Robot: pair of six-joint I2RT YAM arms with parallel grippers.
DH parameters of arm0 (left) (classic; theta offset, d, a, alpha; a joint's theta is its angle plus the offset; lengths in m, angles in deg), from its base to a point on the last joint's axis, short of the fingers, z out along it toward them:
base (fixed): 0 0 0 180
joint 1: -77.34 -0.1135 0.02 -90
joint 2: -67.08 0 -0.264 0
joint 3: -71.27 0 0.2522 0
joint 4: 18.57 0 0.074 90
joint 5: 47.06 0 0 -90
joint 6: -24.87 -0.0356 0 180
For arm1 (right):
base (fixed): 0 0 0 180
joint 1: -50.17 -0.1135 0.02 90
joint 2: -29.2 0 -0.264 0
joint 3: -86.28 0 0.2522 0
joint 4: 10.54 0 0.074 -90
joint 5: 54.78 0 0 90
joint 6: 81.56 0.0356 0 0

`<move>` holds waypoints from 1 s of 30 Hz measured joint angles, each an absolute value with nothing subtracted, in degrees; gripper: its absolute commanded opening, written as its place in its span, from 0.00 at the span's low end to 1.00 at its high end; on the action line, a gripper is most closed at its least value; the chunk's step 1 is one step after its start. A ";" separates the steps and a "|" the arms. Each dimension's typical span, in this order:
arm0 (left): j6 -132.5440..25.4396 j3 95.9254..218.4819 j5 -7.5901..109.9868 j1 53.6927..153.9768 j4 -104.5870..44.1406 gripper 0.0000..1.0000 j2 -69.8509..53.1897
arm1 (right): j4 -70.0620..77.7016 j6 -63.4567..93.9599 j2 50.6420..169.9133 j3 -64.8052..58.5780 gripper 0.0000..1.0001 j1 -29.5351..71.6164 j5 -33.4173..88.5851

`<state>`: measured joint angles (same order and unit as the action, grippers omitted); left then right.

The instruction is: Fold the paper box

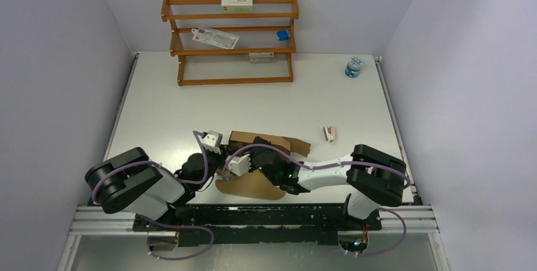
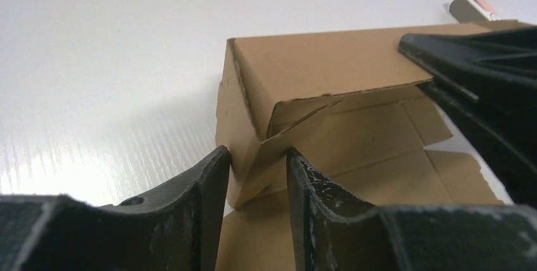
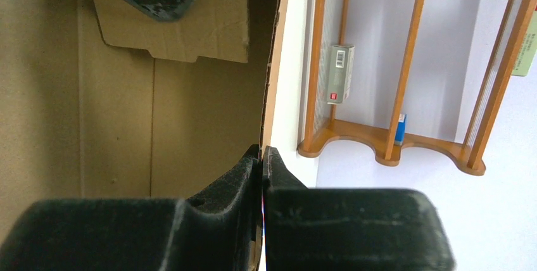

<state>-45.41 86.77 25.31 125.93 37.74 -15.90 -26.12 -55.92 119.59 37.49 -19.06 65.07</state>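
Note:
The paper box is a brown cardboard sheet, partly folded, lying between the two arms near the table's front. In the left wrist view one wall of the paper box stands up, and my left gripper is part open around its folded near corner. My left gripper sits at the box's left end. My right gripper is shut on the thin edge of an upright panel of the paper box. From above, my right gripper is over the raised wall.
A wooden rack with printed cartons and a small blue item stands at the back. A blue-and-white jar is at the back right. A small pink-and-white item lies right of the box.

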 measured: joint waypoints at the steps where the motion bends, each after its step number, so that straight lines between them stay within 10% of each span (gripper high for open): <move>1: -45.80 86.75 25.29 125.93 39.07 0.43 -16.49 | -26.38 -55.88 119.74 37.45 0.07 -19.06 65.07; 13: -48.84 86.62 23.60 125.93 53.21 0.37 -27.90 | -27.91 -56.34 122.54 36.31 0.09 -19.41 67.06; 30: -49.95 86.05 23.41 125.96 55.16 0.31 -36.43 | -13.20 -42.76 113.62 34.04 0.52 -20.86 61.66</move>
<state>-49.95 86.05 23.41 125.96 55.16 -36.43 -13.20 -42.76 113.62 34.04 -20.86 61.66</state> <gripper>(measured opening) 0.311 0.464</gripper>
